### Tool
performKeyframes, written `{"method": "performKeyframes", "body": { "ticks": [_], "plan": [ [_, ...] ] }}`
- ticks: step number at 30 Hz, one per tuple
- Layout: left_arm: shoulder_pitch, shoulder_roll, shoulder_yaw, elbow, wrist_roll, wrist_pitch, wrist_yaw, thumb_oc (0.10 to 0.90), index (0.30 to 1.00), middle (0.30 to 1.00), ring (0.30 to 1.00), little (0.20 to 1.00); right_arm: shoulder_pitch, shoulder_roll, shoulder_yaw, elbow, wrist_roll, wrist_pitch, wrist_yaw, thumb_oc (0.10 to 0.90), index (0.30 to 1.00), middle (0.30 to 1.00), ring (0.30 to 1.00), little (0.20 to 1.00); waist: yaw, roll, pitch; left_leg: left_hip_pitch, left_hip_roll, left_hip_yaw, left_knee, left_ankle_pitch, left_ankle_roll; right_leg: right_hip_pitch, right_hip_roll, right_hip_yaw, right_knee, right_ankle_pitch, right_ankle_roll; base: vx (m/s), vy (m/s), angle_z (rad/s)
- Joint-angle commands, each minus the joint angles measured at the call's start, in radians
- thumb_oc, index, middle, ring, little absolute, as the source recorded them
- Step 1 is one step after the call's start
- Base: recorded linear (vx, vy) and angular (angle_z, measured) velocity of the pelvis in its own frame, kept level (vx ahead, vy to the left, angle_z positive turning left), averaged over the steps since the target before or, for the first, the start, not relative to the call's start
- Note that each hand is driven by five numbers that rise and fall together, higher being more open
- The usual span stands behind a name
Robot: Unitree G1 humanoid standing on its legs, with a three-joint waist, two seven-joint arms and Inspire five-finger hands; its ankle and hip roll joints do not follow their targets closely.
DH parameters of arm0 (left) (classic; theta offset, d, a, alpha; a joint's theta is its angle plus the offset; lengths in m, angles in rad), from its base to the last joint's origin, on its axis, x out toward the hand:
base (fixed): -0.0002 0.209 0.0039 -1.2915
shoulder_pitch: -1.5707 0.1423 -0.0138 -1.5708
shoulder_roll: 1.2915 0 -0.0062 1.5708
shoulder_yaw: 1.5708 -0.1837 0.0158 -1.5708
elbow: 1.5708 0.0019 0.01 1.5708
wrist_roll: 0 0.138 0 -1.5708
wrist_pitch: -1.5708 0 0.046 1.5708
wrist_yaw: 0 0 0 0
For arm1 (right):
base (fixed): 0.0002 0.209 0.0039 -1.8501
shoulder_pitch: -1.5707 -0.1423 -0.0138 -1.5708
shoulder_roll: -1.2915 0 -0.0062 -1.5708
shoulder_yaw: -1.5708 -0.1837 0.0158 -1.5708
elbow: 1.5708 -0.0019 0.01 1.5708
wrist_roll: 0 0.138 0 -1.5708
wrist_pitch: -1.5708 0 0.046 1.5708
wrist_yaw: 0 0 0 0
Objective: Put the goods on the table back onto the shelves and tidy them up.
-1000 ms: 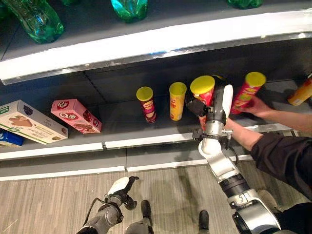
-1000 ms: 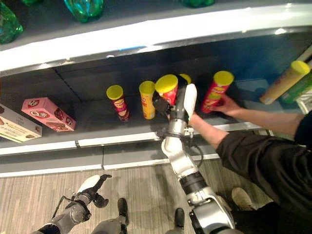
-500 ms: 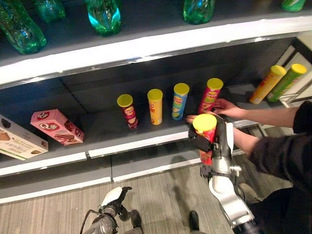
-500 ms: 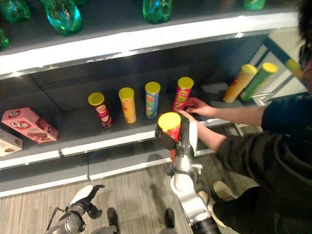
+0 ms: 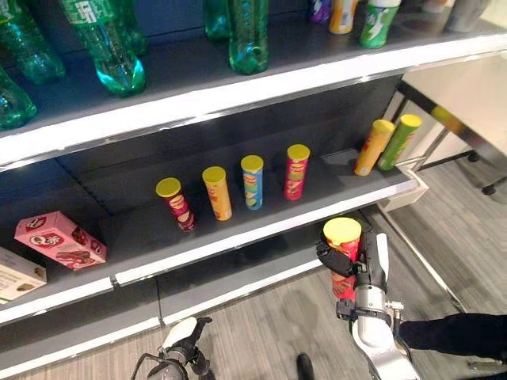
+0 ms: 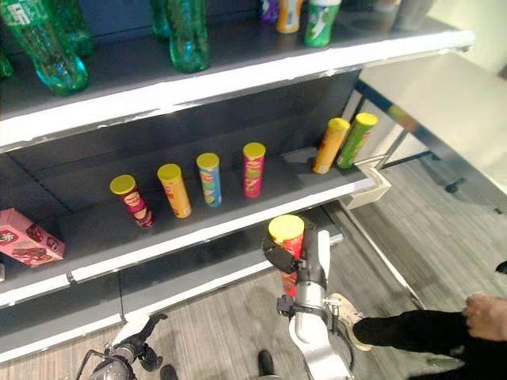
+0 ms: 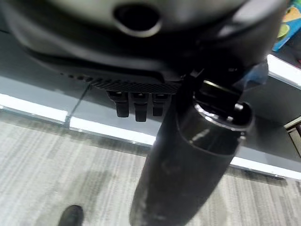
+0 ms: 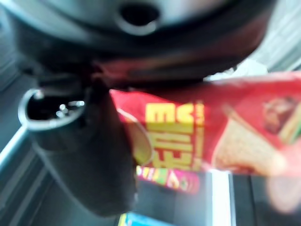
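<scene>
Your right hand (image 5: 358, 261) holds a red chip can (image 5: 343, 252) upright, out in front of the middle shelf (image 5: 261, 229).

Its fingers and thumb curl round the can's body below the yellow lid, and the can hangs over the floor, just off the shelf's front edge near its right end. On the shelf you see a row of four cans standing well back from the edge: a dark red can (image 5: 175, 203), a yellow can (image 5: 217, 192), a blue can (image 5: 253, 181) and a pink can (image 5: 296, 171). Two more, an orange can (image 5: 372, 147) and a green can (image 5: 398, 142), lean together at the right end. A pink box (image 5: 60, 239) lies near the left end. Green bottles (image 5: 111, 49) stand on the shelf above. Your left hand (image 5: 183, 338) hangs low by the floor, fingers loosely extended, holding nothing. A person's hand (image 6: 485, 316) shows at the lower right.
</scene>
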Motion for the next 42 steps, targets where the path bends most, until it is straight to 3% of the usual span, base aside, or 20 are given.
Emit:
{"method": "performKeyframes", "body": {
  "ticks": [1, 2, 3, 4, 5, 7, 8, 12, 20, 23, 25, 26, 28, 29, 31, 33, 35, 39, 40, 42],
  "plan": [
    [-0.056, 0.029, 0.06, 0.033, -0.022, -0.009, 0.057, 0.8, 0.9, 0.9, 0.9, 0.9, -0.063, -0.03, -0.098, -0.186, -0.029, -0.144, -0.037, 0.4, 0.3, 0.3, 0.3, 0.3, 0.029, -0.023, 0.052, -0.008, 0.101, -0.057, 0.167, -0.007, -0.032, 0.041, -0.006, 0.017, 0.138, -0.153, -0.016, -0.04, -0.204, -0.06],
    [-0.044, 0.02, 0.076, 0.048, -0.037, -0.007, 0.061, 0.8, 0.9, 0.9, 0.9, 0.9, -0.054, -0.037, -0.1, -0.189, -0.027, -0.144, -0.041, 0.4, 0.3, 0.3, 0.3, 0.3, 0.035, -0.03, 0.054, -0.023, 0.069, -0.067, 0.177, -0.04, -0.015, 0.039, -0.01, 0.013, 0.144, -0.155, -0.018, -0.03, -0.187, 0.1],
    [-0.037, 0.007, 0.115, 0.08, -0.066, -0.006, 0.073, 0.8, 0.9, 0.9, 0.9, 0.9, -0.049, -0.051, -0.105, -0.188, -0.023, -0.143, -0.033, 0.4, 0.3, 0.3, 0.3, 0.3, 0.05, -0.041, 0.058, -0.067, -0.028, -0.121, 0.201, -0.12, 0.024, 0.038, -0.017, 0.009, 0.14, -0.15, -0.017, -0.02, -0.109, 0.14],
    [-0.037, 0.007, 0.115, 0.08, -0.066, -0.006, 0.073, 0.8, 0.9, 0.9, 0.9, 0.9, -0.049, -0.051, -0.105, -0.188, -0.023, -0.143, -0.033, 0.4, 0.3, 0.3, 0.3, 0.3, 0.049, -0.041, 0.058, -0.07, -0.029, -0.123, 0.203, -0.121, 0.025, 0.038, -0.017, 0.008, 0.141, -0.15, -0.017, 0.0, -0.09, 0.18],
    [-0.039, 0.003, 0.135, 0.099, -0.08, -0.006, 0.082, 0.8, 0.9, 0.9, 0.9, 0.9, -0.047, -0.061, -0.108, -0.19, -0.025, -0.143, -0.021, 0.4, 0.3, 0.3, 0.3, 0.3, 0.053, -0.043, 0.058, -0.094, -0.089, -0.134, 0.208, -0.157, 0.044, 0.04, -0.019, 0.001, 0.135, -0.144, -0.014, 0.01, -0.03, 0.13],
    [-0.053, -0.004, 0.155, 0.117, -0.096, -0.006, 0.081, 0.8, 0.9, 0.9, 0.9, 0.9, -0.038, -0.071, -0.106, -0.196, -0.031, -0.138, -0.002, 0.4, 0.3, 0.3, 0.3, 0.3, 0.054, -0.034, 0.054, -0.114, -0.165, -0.121, 0.189, -0.167, 0.063, 0.044, -0.007, 0.002, 0.127, -0.13, -0.009, 0.09, -0.032, 0.19],
    [-0.037, -0.019, 0.148, 0.109, -0.098, -0.02, 0.059, 0.8, 0.9, 0.9, 0.9, 0.9, -0.042, -0.075, -0.103, -0.201, -0.045, -0.128, 0.01, 0.4, 0.3, 0.3, 0.3, 0.3, 0.07, -0.023, 0.06, -0.205, -0.248, -0.132, 0.19, -0.136, 0.076, 0.078, 0.015, 0.021, 0.106, -0.129, -0.01, 0.17, -0.039, 0.06],
    [-0.013, -0.03, 0.174, 0.117, -0.13, -0.017, 0.054, 0.8, 0.9, 0.9, 0.9, 0.9, -0.057, -0.075, -0.089, -0.213, -0.071, -0.117, 0.01, 0.4, 0.3, 0.3, 0.3, 0.3, 0.108, -0.014, 0.076, -0.288, -0.291, -0.193, 0.175, -0.081, 0.066, 0.119, 0.041, 0.059, 0.075, -0.122, -0.013, 0.12, -0.033, -0.49],
    [0.003, -0.012, 0.158, 0.068, -0.101, -0.032, 0.027, 0.8, 0.9, 0.9, 0.9, 0.9, -0.024, -0.078, -0.096, -0.223, -0.116, -0.099, 0.037, 0.4, 0.3, 0.3, 0.3, 0.3, 0.118, -0.013, 0.031, -0.235, -0.298, -0.131, 0.088, -0.074, 0.114, 0.187, 0.037, 0.072, 0.081, -0.189, -0.011, 0.22, 0.064, -0.13],
    [-0.004, -0.011, 0.147, 0.042, -0.1, -0.035, 0.016, 0.8, 0.9, 0.9, 0.9, 0.9, -0.03, -0.078, -0.102, -0.216, -0.128, -0.091, 0.044, 0.4, 0.3, 0.3, 0.3, 0.3, 0.109, -0.01, 0.018, -0.184, -0.301, -0.09, 0.066, -0.095, 0.128, 0.163, 0.012, 0.061, 0.18, -0.199, 0.012, 0.17, 0.12, -0.3],
    [-0.016, -0.006, 0.139, 0.03, -0.105, -0.034, 0.013, 0.8, 0.9, 0.9, 0.9, 0.9, -0.047, -0.077, -0.103, -0.213, -0.14, -0.085, 0.047, 0.4, 0.3, 0.3, 0.3, 0.3, 0.095, -0.005, 0.028, -0.135, -0.307, -0.056, 0.037, -0.108, 0.143, 0.101, -0.013, 0.037, 0.326, -0.131, 0.055, 0.09, 0.096, -0.05],
    [-0.015, -0.006, 0.138, 0.03, -0.105, -0.034, 0.013, 0.8, 0.9, 0.9, 0.9, 0.9, -0.046, -0.077, -0.104, -0.213, -0.14, -0.085, 0.047, 0.4, 0.3, 0.3, 0.3, 0.3, 0.094, -0.008, 0.028, -0.132, -0.313, -0.057, 0.036, -0.112, 0.145, 0.103, -0.018, 0.036, 0.331, -0.138, 0.056, 0.04, 0.08, -0.2],
    [-0.049, 0.003, 0.114, 0.025, -0.099, -0.03, 0.014, 0.8, 0.9, 0.9, 0.9, 0.9, -0.074, -0.07, -0.084, -0.211, -0.146, -0.078, 0.049, 0.4, 0.3, 0.3, 0.3, 0.3, 0.048, 0.012, 0.066, -0.059, -0.304, -0.034, 0.003, -0.119, 0.16, -0.017, -0.059, -0.011, 0.569, -0.024, 0.109, 0.12, 0.15, -0.16],
    [-0.057, 0.003, 0.106, 0.026, -0.097, -0.026, 0.012, 0.8, 0.9, 0.9, 0.9, 0.9, -0.081, -0.056, -0.065, -0.209, -0.141, -0.076, 0.05, 0.4, 0.3, 0.3, 0.3, 0.3, 0.038, 0.03, 0.073, -0.012, -0.299, -0.037, -0.017, -0.146, 0.157, -0.071, -0.098, -0.042, 0.622, -0.053, 0.101, 0.17, 0.135, 0.1],
    [-0.07, 0.007, 0.113, 0.029, -0.1, -0.029, 0.019, 0.8, 0.9, 0.9, 0.9, 0.9, -0.087, -0.052, -0.052, -0.216, -0.148, -0.082, 0.042, 0.4, 0.3, 0.3, 0.3, 0.3, 0.036, 0.044, 0.079, 0.008, -0.268, -0.01, -0.018, -0.153, 0.143, -0.126, -0.184, -0.132, 0.557, -0.093, 0.059, 0.15, -0.021, -0.1],
    [-0.089, 0.008, 0.105, 0.035, -0.1, -0.034, 0.022, 0.8, 0.9, 0.9, 0.9, 0.9, -0.082, -0.055, -0.059, -0.223, -0.149, -0.082, 0.046, 0.4, 0.3, 0.3, 0.3, 0.3, 0.02, 0.044, 0.076, 0.024, -0.269, -0.034, -0.02, -0.168, 0.128, -0.146, -0.206, -0.155, 0.436, -0.096, 0.052, 0.18, -0.127, -0.22],
    [-0.082, 0.003, 0.105, 0.048, -0.086, -0.034, 0.028, 0.8, 0.9, 0.9, 0.9, 0.9, -0.083, -0.053, -0.083, -0.229, -0.15, -0.077, 0.031, 0.4, 0.3, 0.3, 0.3, 0.3, 0.003, 0.021, 0.072, 0.055, -0.284, -0.075, -0.025, -0.19, 0.109, -0.148, -0.204, -0.084, 0.184, -0.006, 0.095, 0.21, -0.22, 0.04],
    [-0.072, 0.008, 0.125, 0.06, -0.07, -0.031, 0.039, 0.8, 0.9, 0.9, 0.9, 0.9, -0.072, -0.048, -0.09, -0.226, -0.162, -0.077, 0.025, 0.4, 0.3, 0.3, 0.3, 0.3, -0.004, 0.009, 0.071, 0.079, -0.277, -0.11, -0.029, -0.207, 0.093, -0.158, -0.224, -0.009, 0.086, 0.074, 0.121, 0.16, -0.204, 0.51],
    [-0.061, 0.01, 0.137, 0.064, -0.067, -0.033, 0.04, 0.8, 0.9, 0.9, 0.9, 0.9, -0.062, -0.052, -0.097, -0.222, -0.165, -0.077, 0.032, 0.4, 0.3, 0.3, 0.3, 0.3, -0.013, 0.002, 0.067, 0.101, -0.277, -0.14, -0.029, -0.219, 0.087, -0.161, -0.225, 0.061, 0.076, 0.105, 0.126, 0.23, -0.26, 0.58],
    [-0.053, 0.008, 0.14, 0.065, -0.065, -0.033, 0.038, 0.8, 0.9, 0.9, 0.9, 0.9, -0.052, -0.05, -0.095, -0.223, -0.162, -0.072, 0.038, 0.4, 0.3, 0.3, 0.3, 0.3, -0.012, -0.004, 0.07, 0.117, -0.277, -0.149, -0.026, -0.224, 0.084, -0.162, -0.219, 0.09, 0.083, 0.107, 0.128, 0.17, -0.177, 0.43]
  ]
}}
